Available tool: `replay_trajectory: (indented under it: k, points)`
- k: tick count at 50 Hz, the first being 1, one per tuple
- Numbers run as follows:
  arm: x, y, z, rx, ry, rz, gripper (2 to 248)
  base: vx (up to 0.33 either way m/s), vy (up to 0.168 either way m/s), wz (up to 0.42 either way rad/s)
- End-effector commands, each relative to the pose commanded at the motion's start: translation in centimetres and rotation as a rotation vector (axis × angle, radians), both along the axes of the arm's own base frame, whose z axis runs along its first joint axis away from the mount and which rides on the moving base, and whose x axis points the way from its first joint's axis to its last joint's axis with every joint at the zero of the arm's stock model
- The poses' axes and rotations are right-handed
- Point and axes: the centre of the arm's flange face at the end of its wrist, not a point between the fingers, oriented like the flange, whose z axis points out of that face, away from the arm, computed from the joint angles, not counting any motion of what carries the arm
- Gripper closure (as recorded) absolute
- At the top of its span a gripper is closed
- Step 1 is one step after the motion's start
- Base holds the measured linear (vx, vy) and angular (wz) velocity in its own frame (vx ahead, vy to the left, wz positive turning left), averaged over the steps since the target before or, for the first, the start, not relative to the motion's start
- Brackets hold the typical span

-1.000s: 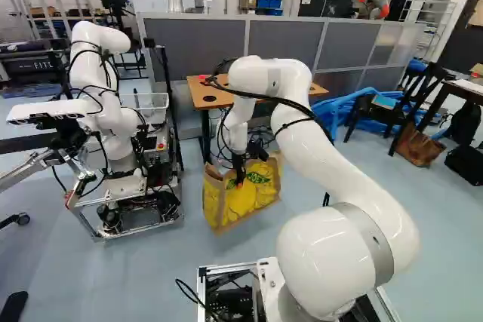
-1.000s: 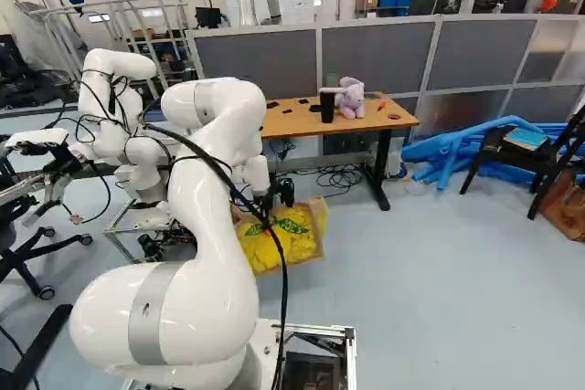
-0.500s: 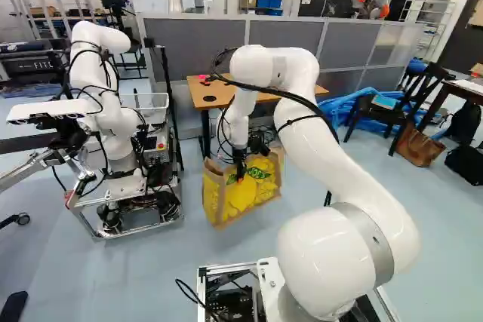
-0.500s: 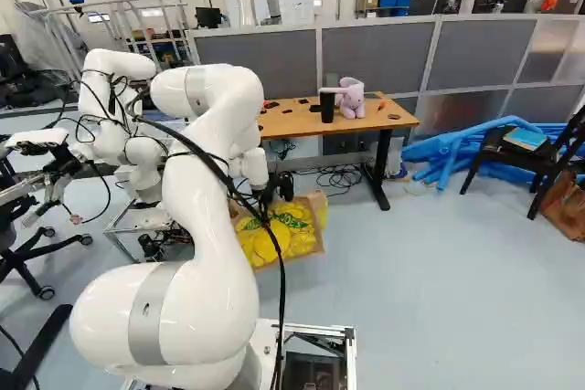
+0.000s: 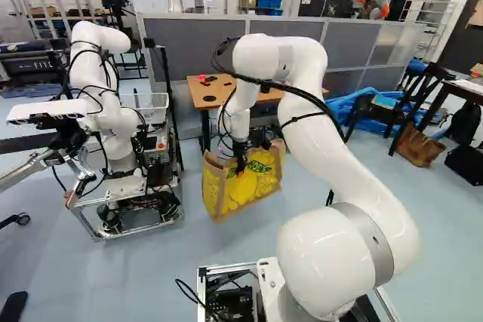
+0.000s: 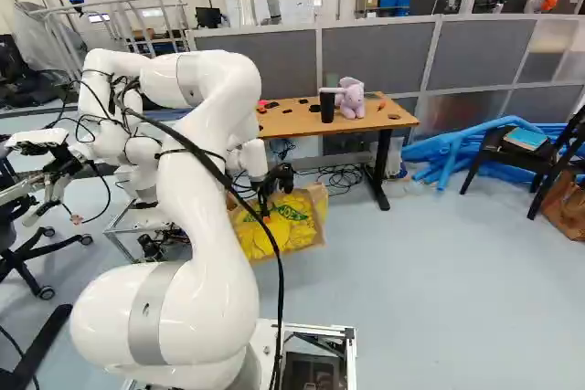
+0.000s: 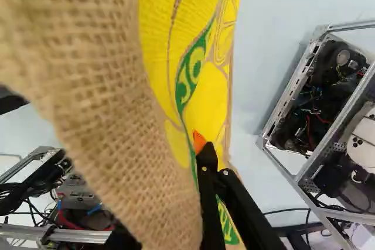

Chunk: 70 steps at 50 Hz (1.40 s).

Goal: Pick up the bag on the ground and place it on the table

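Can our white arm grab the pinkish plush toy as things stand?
Probably not: its jaws look clamped on the yellow-printed burlap bag, so they aren't free for the toy.

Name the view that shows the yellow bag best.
The left base view: there the bag shows almost whole, printed front and one side. In the right base view the arm hides part of it; the wrist view gives only close-up burlap and yellow-green print.

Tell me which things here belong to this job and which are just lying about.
For the job:
yellow bag, held by the gripper
wooden table ahead

Just lying about:
black cup and soft toy, both on that table
blue tubes
black chair
brown bag near the chair
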Motion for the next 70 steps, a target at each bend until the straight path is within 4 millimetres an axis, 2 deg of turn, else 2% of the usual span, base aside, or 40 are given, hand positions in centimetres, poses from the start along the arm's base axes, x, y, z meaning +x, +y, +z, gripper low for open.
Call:
replay_trajectory:
  k: [70]
  points:
    - [2.7, -0.8, 11.3, 0.009, -0.063, -0.02, 226, 0.0, 0.0, 0.0]
